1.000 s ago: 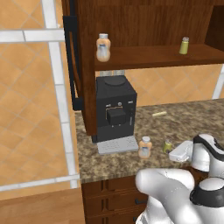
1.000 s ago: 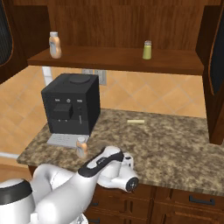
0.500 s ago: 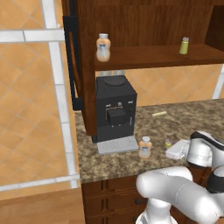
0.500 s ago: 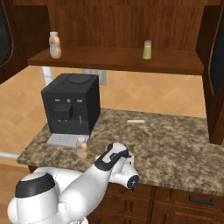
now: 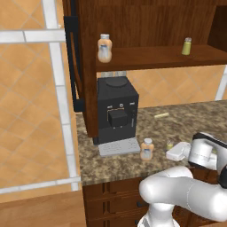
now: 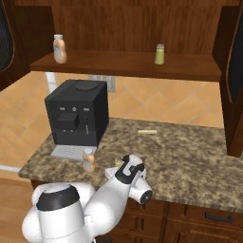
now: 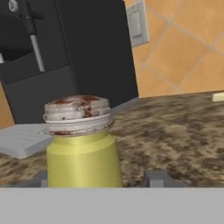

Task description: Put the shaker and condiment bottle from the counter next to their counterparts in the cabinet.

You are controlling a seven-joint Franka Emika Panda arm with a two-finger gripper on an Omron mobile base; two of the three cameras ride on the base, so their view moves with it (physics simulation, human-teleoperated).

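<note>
The counter's shaker (image 7: 81,148), yellow-green with a grey cap, stands upright between my gripper's (image 7: 98,179) fingertips; the left tip sits by its side and a gap shows at the right, so the jaws are open around it. From the base cameras, the gripper (image 5: 172,150) (image 6: 114,171) lies low on the counter (image 5: 186,119) at that shaker (image 5: 170,144) (image 6: 117,163). The condiment bottle (image 5: 146,149) (image 6: 88,159) stands just left of it. On the cabinet (image 5: 150,57) shelf stand the matching bottle (image 5: 104,48) (image 6: 59,48) and the matching shaker (image 5: 187,46) (image 6: 160,54).
A black coffee machine (image 5: 116,111) (image 6: 76,111) with a grey drip tray stands at the counter's left, close behind the bottle. A small pale stick (image 5: 161,115) (image 6: 147,132) lies farther back. The cabinet door (image 5: 73,57) with its black handle hangs open at the left.
My arm's elbow has swung lower and the hand has settled at the shaker. The fingers have drawn in from wide open toward the shaker's sides.
</note>
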